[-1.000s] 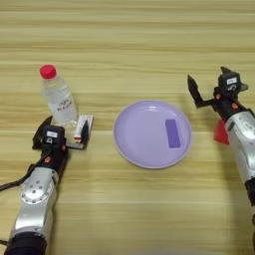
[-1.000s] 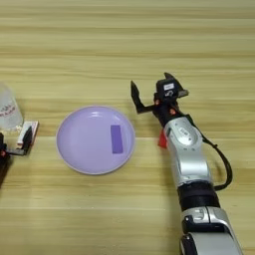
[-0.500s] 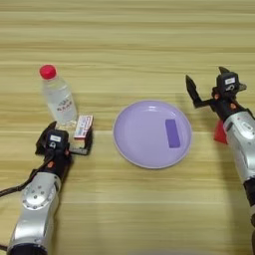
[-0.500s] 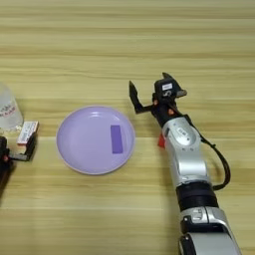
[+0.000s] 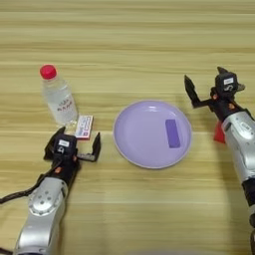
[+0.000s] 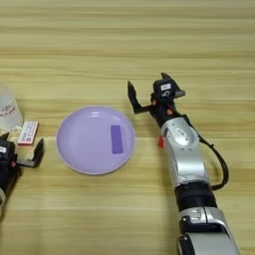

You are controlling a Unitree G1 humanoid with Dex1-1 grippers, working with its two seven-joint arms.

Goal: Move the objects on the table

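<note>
**Both claws spread and empty on either side of the plate**

The clear water bottle (image 5: 59, 97) stands upright at about 9 o'clock from the lilac plate (image 5: 144, 139), its red cap (image 5: 48, 71) on top. Just beside its base, at 4 o'clock, the flat white pack with red edges (image 5: 83, 126) lies with its long axis running roughly 12 to 6 o'clock, tipped slightly toward 1. A purple strip (image 5: 172, 133) lies on the right half of the plate, also running 12 to 6.

The left gripper (image 5: 75, 144) sits just at 6 o'clock of the pack, its fingers spread wide and holding nothing. The right gripper (image 6: 147, 93) rests at 2 o'clock of the plate, its fingers wide apart and empty.

The small red cube (image 5: 219, 132) shows only as a sliver beside the right forearm, at 3 o'clock of the plate.

The left eye view shows the whole bottle with its cap; the right eye view cuts it off at the picture edge but takes in the full right arm on the wooden table (image 6: 199, 45).
</note>
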